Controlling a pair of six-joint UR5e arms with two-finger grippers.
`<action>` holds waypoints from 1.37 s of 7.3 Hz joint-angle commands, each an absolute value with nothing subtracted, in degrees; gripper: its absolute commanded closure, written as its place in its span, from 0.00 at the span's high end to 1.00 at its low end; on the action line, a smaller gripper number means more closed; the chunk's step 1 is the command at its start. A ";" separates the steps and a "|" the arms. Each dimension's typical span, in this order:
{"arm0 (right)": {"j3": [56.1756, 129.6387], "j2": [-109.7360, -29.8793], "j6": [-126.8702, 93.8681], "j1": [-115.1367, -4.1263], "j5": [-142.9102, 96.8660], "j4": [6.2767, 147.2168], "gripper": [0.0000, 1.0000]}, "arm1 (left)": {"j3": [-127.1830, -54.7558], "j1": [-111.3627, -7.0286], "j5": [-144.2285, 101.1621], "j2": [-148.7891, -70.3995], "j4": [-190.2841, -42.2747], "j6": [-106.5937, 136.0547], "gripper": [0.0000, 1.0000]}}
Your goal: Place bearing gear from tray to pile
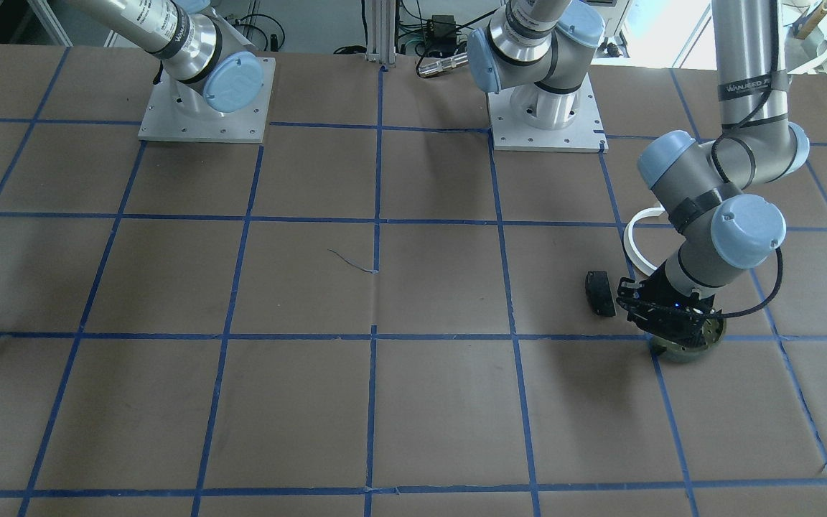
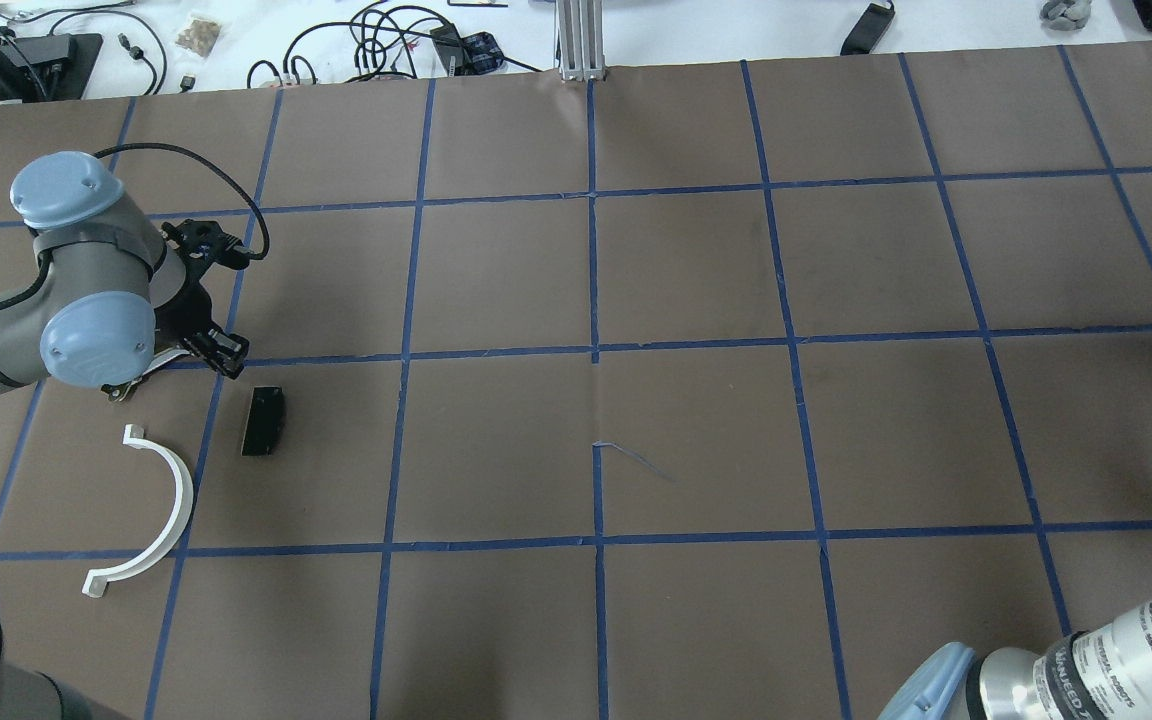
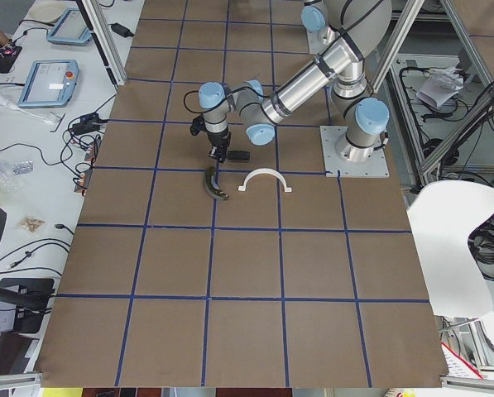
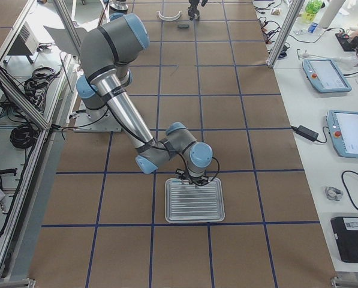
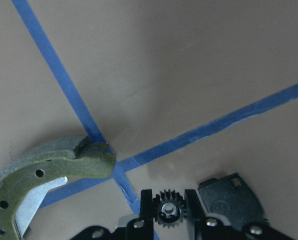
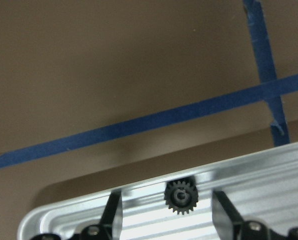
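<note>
My left gripper is shut on a small black bearing gear and holds it low over the pile. The pile is an olive-green brake shoe, a flat black pad and a white half-ring. In the front view the left gripper is between the pad and the shoe. My right gripper is open, with its fingers either side of a second black gear that lies on the ribbed silver tray.
The tray lies on the brown, blue-taped table at the robot's right end. The pile is at the far left end, by the left arm's wrist. A small loose strip of tape lies mid-table.
</note>
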State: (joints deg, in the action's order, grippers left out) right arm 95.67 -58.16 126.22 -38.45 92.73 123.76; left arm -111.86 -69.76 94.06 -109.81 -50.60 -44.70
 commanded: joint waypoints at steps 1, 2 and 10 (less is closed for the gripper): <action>96.15 -58.18 126.04 -38.41 92.72 123.57 0.32 | -111.89 -69.52 92.64 -110.21 -50.71 -44.65 0.00; 96.07 -58.18 125.95 -38.41 92.72 123.66 0.28 | -112.06 -69.43 93.07 -110.21 -50.71 -44.56 0.00; 96.06 -58.80 125.86 -38.41 92.81 123.49 0.02 | -111.53 -73.90 92.55 -104.43 -58.08 -32.47 1.00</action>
State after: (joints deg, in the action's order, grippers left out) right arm 96.04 -58.75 125.89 -38.41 92.78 123.49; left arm -111.63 -72.16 92.72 -106.16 -55.87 -36.53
